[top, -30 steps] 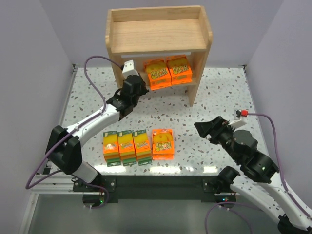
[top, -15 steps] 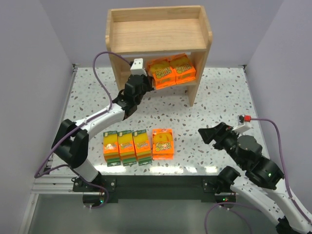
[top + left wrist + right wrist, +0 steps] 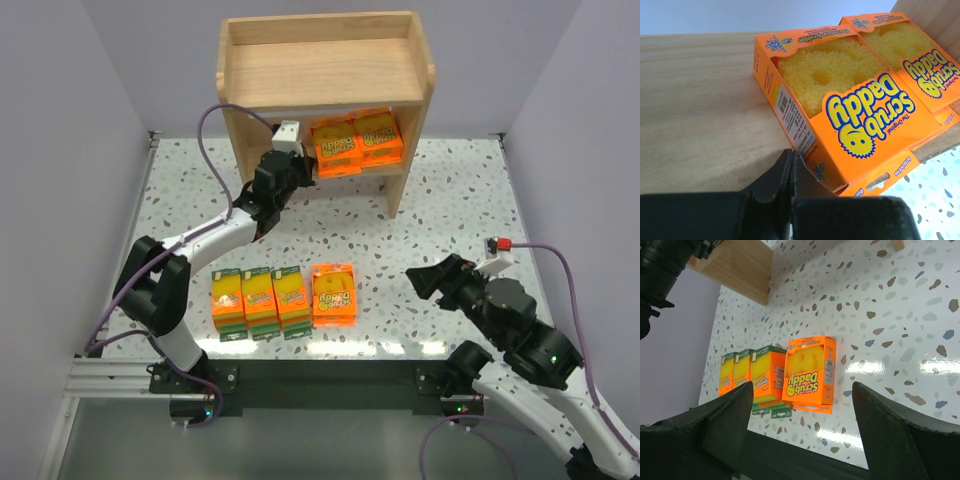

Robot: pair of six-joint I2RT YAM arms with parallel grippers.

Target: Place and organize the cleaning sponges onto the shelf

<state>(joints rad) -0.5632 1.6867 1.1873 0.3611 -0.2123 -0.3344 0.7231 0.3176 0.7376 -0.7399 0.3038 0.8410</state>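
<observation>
The left hand [image 3: 303, 167] has travelled from mid-frame up and to the right, and its closed tips now sit against the left edge of the two orange packs [image 3: 357, 141] on the lower tier of the shelf [image 3: 404, 150]. The packs lie further right and deeper in than before, and straighter. The right hand [image 3: 424, 278] has sunk slightly toward the lower right of the frame.

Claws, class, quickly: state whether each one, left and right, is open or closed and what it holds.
Left claw: closed, holding nothing.
Right claw: open, holding nothing.
</observation>
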